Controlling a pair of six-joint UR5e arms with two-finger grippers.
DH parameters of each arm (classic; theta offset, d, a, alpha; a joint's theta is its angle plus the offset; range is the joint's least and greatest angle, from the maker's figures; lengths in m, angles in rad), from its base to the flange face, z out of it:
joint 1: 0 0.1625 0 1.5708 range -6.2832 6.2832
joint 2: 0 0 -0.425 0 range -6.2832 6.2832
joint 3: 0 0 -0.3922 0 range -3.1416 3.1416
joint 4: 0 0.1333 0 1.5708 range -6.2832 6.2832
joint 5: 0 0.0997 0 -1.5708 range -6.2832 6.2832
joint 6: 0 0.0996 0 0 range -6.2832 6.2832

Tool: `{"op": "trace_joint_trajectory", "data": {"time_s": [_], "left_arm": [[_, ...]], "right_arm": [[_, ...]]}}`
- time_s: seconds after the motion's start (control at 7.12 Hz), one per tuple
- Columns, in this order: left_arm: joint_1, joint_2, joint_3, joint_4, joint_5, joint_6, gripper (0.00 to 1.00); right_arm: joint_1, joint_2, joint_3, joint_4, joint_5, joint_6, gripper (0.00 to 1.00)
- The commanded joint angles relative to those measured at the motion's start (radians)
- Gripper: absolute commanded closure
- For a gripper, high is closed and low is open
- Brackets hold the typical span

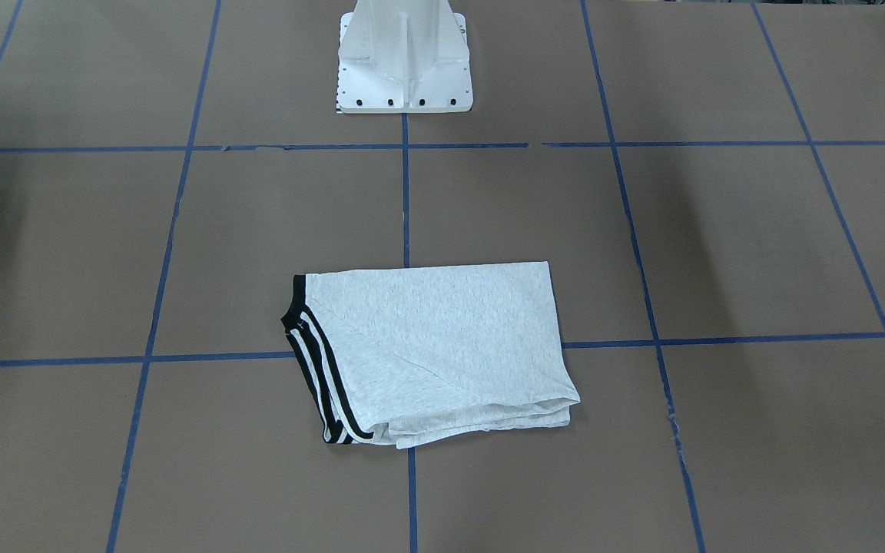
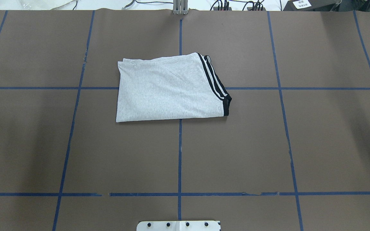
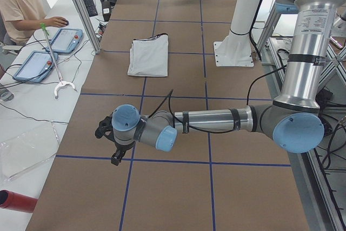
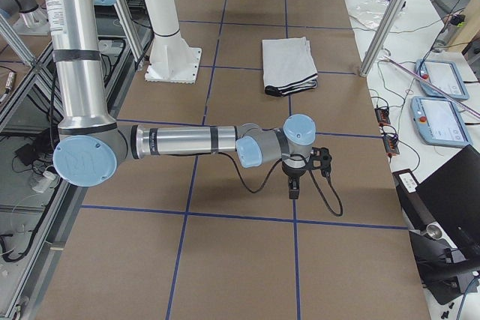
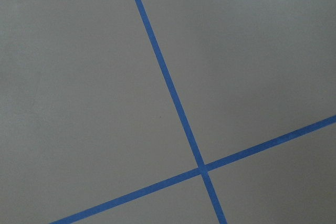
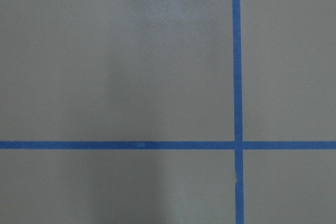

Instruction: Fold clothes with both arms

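The light grey T-shirt (image 1: 435,346) lies folded into a rectangle at the table's middle, its black-and-white striped trim along one short side. It also shows in the overhead view (image 2: 165,93) and both side views (image 3: 148,55) (image 4: 289,61). Its print is hidden. The left gripper (image 3: 107,144) hangs low over bare table, far from the shirt toward the table's left end. The right gripper (image 4: 307,174) hangs low over bare table toward the right end. They show clearly only in the side views, so I cannot tell whether they are open or shut. Both wrist views show mostly brown table.
The brown table (image 2: 236,154) carries a grid of blue tape lines (image 2: 179,154). The white pedestal base (image 1: 404,69) stands at the robot's side. An operator (image 3: 19,4) sits beside the table with teach pendants (image 3: 35,63). A red cylinder (image 3: 16,201) lies off the near corner.
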Motion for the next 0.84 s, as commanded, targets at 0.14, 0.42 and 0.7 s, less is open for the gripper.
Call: {"op": "trace_joint_trajectory", "data": {"time_s": [0.14, 0.42, 0.7], "left_arm": [[0.0, -0.002, -0.004, -0.002, 0.0, 0.002, 0.0], [0.0, -0.003, -0.007, -0.002, 0.0, 0.002, 0.0], [0.0, -0.003, -0.011, -0.009, 0.0, 0.0, 0.0]], "right_arm": [[0.0, -0.008, 0.001, -0.002, 0.007, -0.002, 0.0], [0.0, -0.015, 0.002, -0.002, 0.013, -0.002, 0.0], [0.0, -0.021, 0.004, -0.002, 0.013, -0.003, 0.0]]}}
